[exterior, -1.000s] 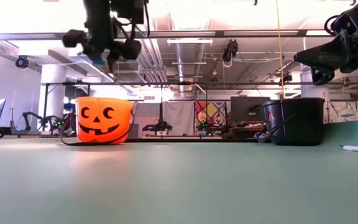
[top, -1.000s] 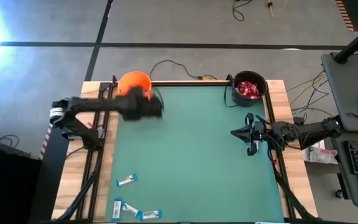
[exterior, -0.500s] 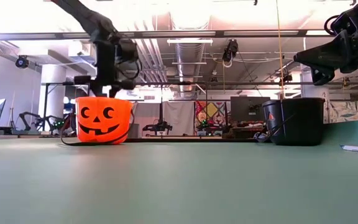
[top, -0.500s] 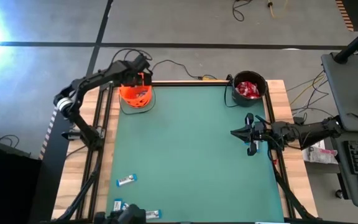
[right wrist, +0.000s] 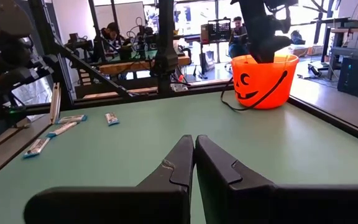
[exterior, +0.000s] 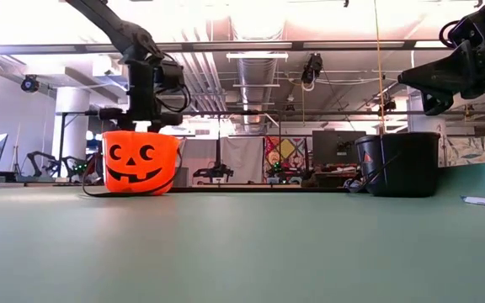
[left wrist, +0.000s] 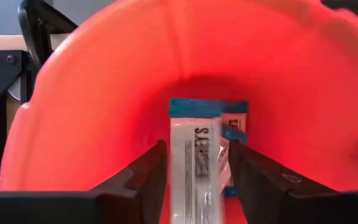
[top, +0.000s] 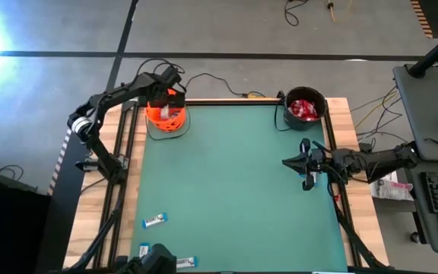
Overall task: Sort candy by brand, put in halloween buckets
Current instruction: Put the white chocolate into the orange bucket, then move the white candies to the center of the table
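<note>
My left gripper (top: 166,99) hangs over the mouth of the orange bucket (exterior: 140,162) at the table's far left, pointing steeply down into it. In the left wrist view a blue-and-white candy bar (left wrist: 194,168) stands between its open fingers, a thin gap on either side. A second bar (left wrist: 235,121) lies deeper in the bucket. The black bucket (exterior: 398,164) at the far right holds red packets (top: 303,109). My right gripper (right wrist: 194,155) waits shut at the table's right edge, pointing level.
Loose blue-and-white bars lie on the green mat near the front left: one (top: 154,221) alone, others (top: 185,262) at the near edge. A dark shape (top: 152,262) partly covers those. A cable (top: 204,80) runs behind the orange bucket.
My left gripper has swung from over the mat beside the orange bucket toward the table's far left edge. It has tipped to point more steeply down and sunk to the bucket's mouth, then kept nearly still. A dark shape has come in at the near edge.
</note>
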You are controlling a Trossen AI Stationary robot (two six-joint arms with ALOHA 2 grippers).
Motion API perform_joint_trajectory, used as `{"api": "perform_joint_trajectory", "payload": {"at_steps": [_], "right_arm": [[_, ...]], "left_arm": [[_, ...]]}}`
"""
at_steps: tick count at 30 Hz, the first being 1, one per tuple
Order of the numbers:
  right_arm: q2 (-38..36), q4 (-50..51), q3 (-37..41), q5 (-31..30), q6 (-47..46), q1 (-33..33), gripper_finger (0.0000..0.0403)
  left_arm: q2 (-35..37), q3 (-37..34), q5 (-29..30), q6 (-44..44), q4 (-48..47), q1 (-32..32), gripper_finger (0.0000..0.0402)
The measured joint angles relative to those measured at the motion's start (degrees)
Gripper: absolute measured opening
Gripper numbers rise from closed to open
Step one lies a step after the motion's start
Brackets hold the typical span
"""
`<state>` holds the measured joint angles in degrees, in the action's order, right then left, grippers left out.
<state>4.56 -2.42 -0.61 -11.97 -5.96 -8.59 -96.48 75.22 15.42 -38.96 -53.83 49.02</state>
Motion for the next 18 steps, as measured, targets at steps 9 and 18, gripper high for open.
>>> {"api": "perform_joint_trajectory", "payload": {"at_steps": [9,18], "right_arm": [[0.0,0.0,0.0,0.0,0.0,0.0,0.0009],[0.0,0.0,0.0,0.0,0.0,0.0,0.0009]], "left_arm": [[1.4,11.5,1.5,6.9,-13.3,-4.2,0.0233],[3.3,20.9,16.9,4.6,-10.6,-35.3,0.0251]]}}
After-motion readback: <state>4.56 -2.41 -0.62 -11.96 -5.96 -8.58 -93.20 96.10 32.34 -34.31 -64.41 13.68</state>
